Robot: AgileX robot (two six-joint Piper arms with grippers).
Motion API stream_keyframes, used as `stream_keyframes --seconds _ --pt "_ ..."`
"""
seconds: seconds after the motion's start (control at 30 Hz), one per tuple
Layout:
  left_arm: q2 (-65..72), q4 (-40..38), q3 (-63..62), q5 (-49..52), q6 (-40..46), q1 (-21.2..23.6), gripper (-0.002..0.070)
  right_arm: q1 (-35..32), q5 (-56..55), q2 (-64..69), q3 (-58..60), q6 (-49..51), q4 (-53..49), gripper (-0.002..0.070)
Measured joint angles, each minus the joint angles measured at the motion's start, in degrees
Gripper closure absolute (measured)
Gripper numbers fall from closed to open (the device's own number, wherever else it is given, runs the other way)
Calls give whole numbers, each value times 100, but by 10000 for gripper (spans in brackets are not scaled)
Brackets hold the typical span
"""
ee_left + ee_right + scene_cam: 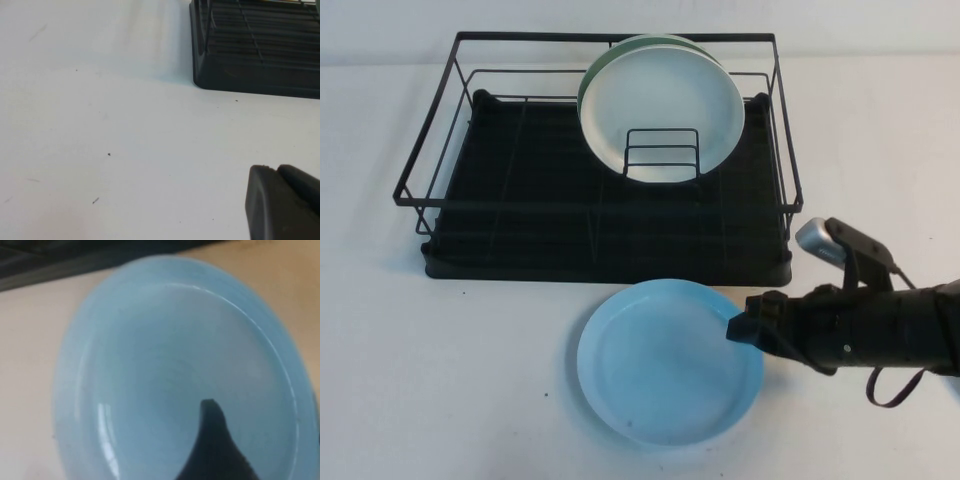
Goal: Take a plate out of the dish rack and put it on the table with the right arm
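The light sky-blue plate (660, 375) lies on the white table (420, 380), just in front of the black dish rack (520, 215). My right gripper (740, 328) is at the plate's right rim and open around it. In the right wrist view one finger (212, 440) lies over the plate's inner face (165, 350); the other finger is barely in view at the right edge, beyond the plate's rim. My left gripper (275, 170) shows only in the left wrist view. It is shut and empty, low over bare table near the rack's corner (250, 65).
A pale mint-white plate (665, 105) stands upright in the rack's small wire holder, with a green plate (595, 75) right behind it. The rack's black tray base takes up the back middle of the table. Bare white table lies to the left and right of the blue plate.
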Motion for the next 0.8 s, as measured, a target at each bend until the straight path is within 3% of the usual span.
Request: stream_keyframes --seconds 0.2,0.33,0.4,0.53,0.8 --pt "0 0 0 0 0 0 679 0 35 -975 0 11 -644 351" --pt "0 0 0 0 0 0 679 0 323 -1852 0 169 -1509 586" --pt "0 0 0 0 0 0 679 0 383 -2318 0 401 -2001 643" --pt "0 0 0 0 0 0 679 0 690 -3273 0 560 -2918 682" --pt "0 0 0 0 0 0 679 0 1158 -4219 239 582 -4212 694"
